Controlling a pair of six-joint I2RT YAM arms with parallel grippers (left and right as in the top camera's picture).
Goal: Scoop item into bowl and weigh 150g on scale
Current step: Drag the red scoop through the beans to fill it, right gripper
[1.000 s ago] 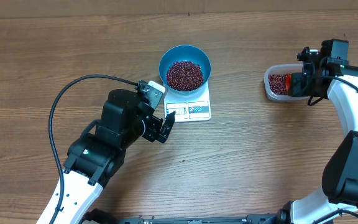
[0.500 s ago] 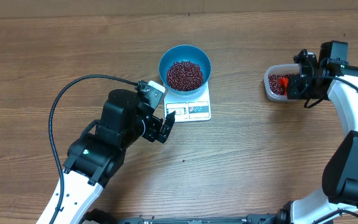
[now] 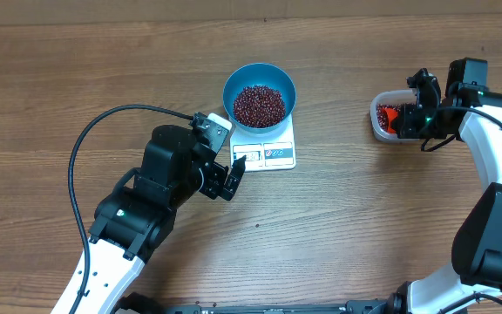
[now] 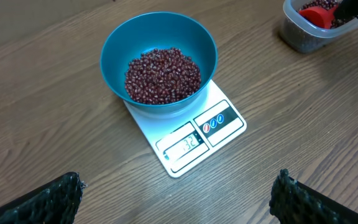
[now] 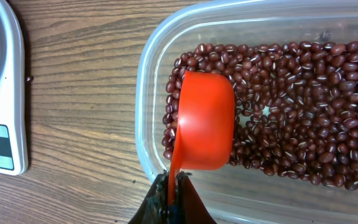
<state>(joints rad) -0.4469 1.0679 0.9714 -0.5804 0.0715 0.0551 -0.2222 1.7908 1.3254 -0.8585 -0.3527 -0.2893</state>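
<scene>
A blue bowl (image 3: 259, 80) (image 4: 117, 53) holding dark red beans (image 3: 259, 104) (image 4: 163, 75) stands on the white scale (image 3: 277, 153) (image 4: 213, 127), whose display is lit. My left gripper (image 3: 234, 172) (image 4: 179, 205) hovers open just in front of the scale, nothing between its fingers. My right gripper (image 3: 417, 122) (image 5: 173, 186) is shut on the handle of the orange-red scoop (image 3: 393, 113) (image 5: 204, 121). The scoop lies turned mouth-down on more beans (image 5: 303, 106) inside the clear tub (image 3: 378, 124) (image 5: 151, 81) at the right.
The left arm's black cable (image 3: 103, 122) loops over the table at the left. The tub stands well to the right of the scale, with bare wood between them.
My right gripper has shifted left over the tub and the scoop has come further into it. The left arm, bowl and scale have not moved.
</scene>
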